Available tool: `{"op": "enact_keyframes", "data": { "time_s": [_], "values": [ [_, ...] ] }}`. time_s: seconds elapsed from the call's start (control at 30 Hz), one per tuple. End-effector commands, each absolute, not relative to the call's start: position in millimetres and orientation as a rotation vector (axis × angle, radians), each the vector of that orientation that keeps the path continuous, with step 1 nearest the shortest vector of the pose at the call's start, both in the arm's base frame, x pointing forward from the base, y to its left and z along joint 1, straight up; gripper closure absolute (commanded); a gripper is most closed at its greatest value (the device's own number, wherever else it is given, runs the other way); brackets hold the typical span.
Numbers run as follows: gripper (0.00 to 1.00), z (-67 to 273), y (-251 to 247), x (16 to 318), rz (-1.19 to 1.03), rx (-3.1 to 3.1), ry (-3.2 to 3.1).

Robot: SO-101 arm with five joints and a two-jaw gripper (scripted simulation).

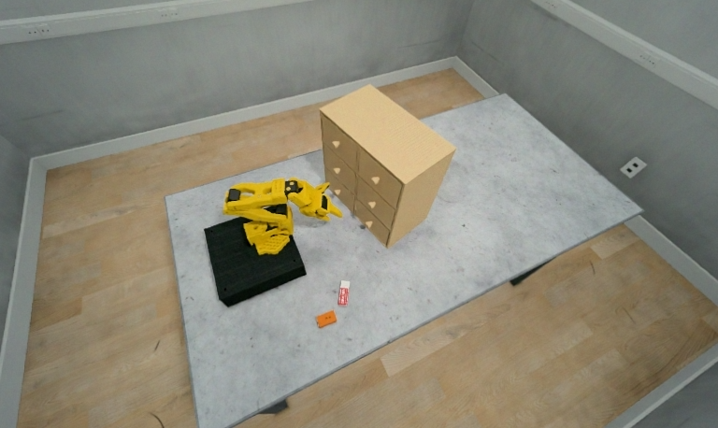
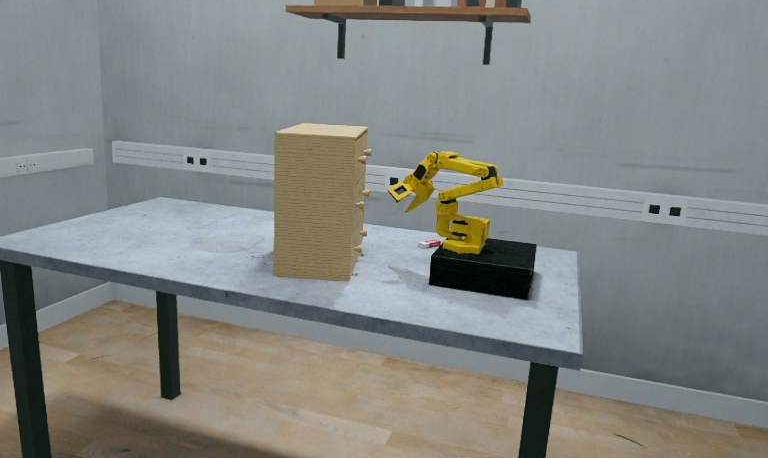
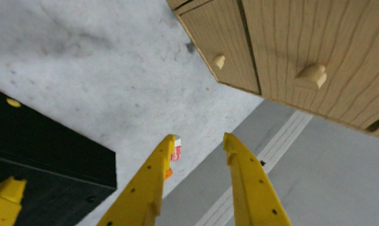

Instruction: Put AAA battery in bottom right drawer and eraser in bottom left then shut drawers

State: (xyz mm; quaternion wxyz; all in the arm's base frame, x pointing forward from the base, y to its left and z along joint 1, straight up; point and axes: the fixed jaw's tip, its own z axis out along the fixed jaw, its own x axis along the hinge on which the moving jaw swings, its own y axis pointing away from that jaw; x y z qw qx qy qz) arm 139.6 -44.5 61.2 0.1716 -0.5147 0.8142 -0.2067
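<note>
The wooden chest (image 1: 386,133) (image 2: 317,204) (image 3: 296,34) stands on the grey table (image 1: 503,191), with three rows of two drawers, all shut. Its bottom left drawer (image 1: 341,193) and bottom right drawer (image 1: 374,223) face my arm. My gripper (image 1: 332,206) (image 2: 405,197) (image 3: 198,137) hangs in the air just in front of the drawers, tilted, with its fingers a little apart and nothing between them. The white and red eraser (image 1: 343,292) (image 2: 429,243) (image 3: 176,150) lies flat on the table, in front of the base. No battery shows in any view.
A small orange block (image 1: 325,318) (image 3: 169,174) lies near the eraser, close to the table's front edge. The black base (image 1: 249,275) (image 2: 481,269) (image 3: 49,147) carries my arm. A wall shelf (image 2: 407,13) hangs high above.
</note>
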Motion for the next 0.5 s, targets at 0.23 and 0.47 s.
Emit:
{"op": "enact_keyframes", "data": {
  "time_s": [0.23,0.47],
  "values": [
    [0.79,57.1,-43.1,136.6,-0.618,-1.748,2.166],
    [0.79,57.2,-43.6,136.7,-0.657,-1.952,2.024]
  ]
}}
